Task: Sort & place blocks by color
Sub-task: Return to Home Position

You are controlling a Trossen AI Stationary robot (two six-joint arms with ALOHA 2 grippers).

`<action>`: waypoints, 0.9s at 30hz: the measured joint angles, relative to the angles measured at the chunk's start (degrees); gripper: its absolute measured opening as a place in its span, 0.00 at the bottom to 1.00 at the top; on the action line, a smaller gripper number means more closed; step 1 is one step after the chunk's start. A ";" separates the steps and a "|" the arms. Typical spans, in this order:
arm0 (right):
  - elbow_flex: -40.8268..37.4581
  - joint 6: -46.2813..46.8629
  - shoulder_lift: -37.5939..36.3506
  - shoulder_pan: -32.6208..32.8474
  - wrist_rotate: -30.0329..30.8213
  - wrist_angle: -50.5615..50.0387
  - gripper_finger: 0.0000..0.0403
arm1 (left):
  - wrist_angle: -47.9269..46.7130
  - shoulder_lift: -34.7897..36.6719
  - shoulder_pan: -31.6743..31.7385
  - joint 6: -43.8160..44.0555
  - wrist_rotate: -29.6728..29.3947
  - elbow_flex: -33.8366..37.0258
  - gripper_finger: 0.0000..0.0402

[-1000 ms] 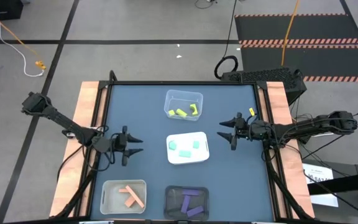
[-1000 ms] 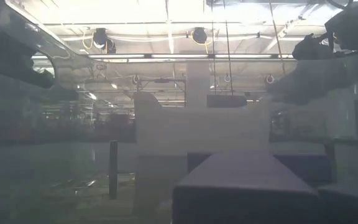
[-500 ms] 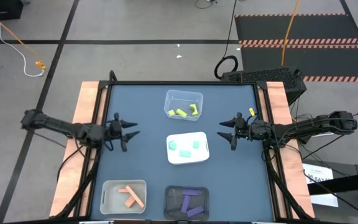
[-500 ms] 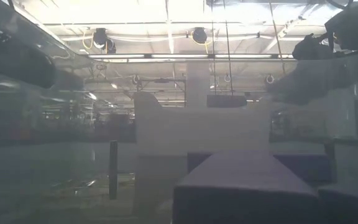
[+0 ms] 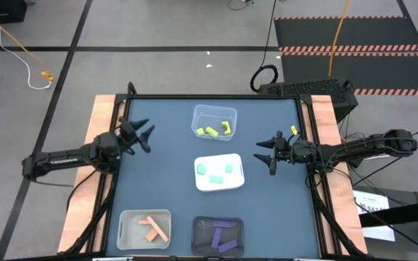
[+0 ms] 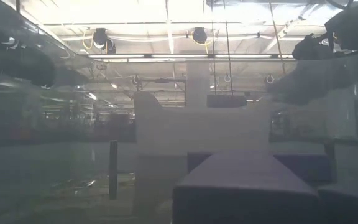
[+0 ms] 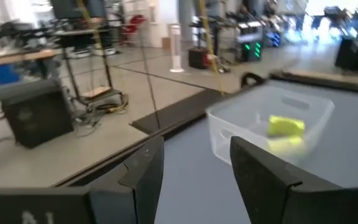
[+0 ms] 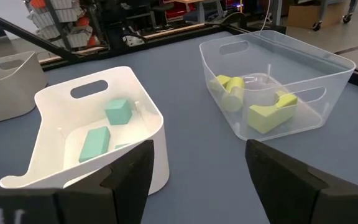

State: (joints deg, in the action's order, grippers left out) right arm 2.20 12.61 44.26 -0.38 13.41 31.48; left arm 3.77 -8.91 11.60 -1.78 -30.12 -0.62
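Observation:
Four trays on the dark blue table hold the blocks. The clear tray (image 5: pixel 214 122) (image 8: pixel 278 74) (image 7: pixel 272 121) has yellow-green blocks (image 8: pixel 265 116) (image 7: pixel 286 126). Teal blocks (image 5: pixel 215 172) (image 8: pixel 94 143) lie in the white tray (image 8: pixel 135 155). Salmon-orange bars (image 5: pixel 152 228) and purple bars (image 5: pixel 222 235) lie in the two near trays. A yellow tag on my right arm's cable is at the table's right rim. My left gripper (image 5: pixel 149 136) (image 7: pixel 197 180) hovers open at the far-left part, pointing toward the clear tray. My right gripper (image 5: pixel 263 156) (image 8: pixel 197 168) hovers open right of the white tray.
The pale tray with salmon bars (image 5: pixel 145 228) sits at the near left, and the black tray (image 5: pixel 218 235) (image 6: pixel 247 186) sits at the near middle. Wooden rails (image 5: pixel 100 130) border the table's left and right. Open tabletop (image 5: pixel 165 181) lies between my left arm and the trays.
My left gripper has swung from the table's left middle toward the far-left corner and turned to point toward the far right, staying open. My right arm and the blocks have kept still.

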 joint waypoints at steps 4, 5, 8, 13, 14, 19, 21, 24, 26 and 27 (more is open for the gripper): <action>0.00 0.00 0.01 0.00 0.00 0.00 0.61 | 0.18 1.35 3.24 3.66 0.03 0.00 0.46; 0.00 0.01 0.01 0.00 0.00 0.00 0.61 | 0.42 1.33 3.67 3.82 0.03 0.00 0.46; 0.00 0.00 0.01 0.00 -0.02 0.00 0.61 | 0.65 1.33 4.18 3.39 0.03 0.02 0.46; 0.00 0.01 0.01 0.00 -0.01 0.00 0.61 | 0.90 1.33 4.15 3.46 0.04 0.04 0.46; 0.00 0.01 0.01 -0.01 -0.02 0.00 0.61 | 0.90 1.33 4.15 3.45 0.03 0.04 0.46; 0.00 0.00 0.01 0.00 -0.01 0.00 0.61 | 1.01 1.31 4.15 3.47 0.03 0.04 0.46; 0.00 -0.01 0.01 0.00 0.00 0.00 0.61 | 1.03 1.31 4.15 3.47 0.03 0.04 0.46; -0.01 0.00 0.01 0.00 0.00 0.00 0.61 | 1.05 1.31 4.15 3.49 0.03 0.04 0.46; 0.00 0.01 0.01 0.00 0.00 0.00 0.61 | 1.05 1.31 4.15 3.49 0.03 0.04 0.46; 0.00 -0.01 0.01 -0.01 0.00 0.00 0.61 | 1.05 1.31 4.15 3.49 0.03 0.04 0.46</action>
State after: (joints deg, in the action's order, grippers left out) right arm 2.20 12.61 44.27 -0.39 13.41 31.48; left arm 4.82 -7.60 15.75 1.72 -30.09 -0.58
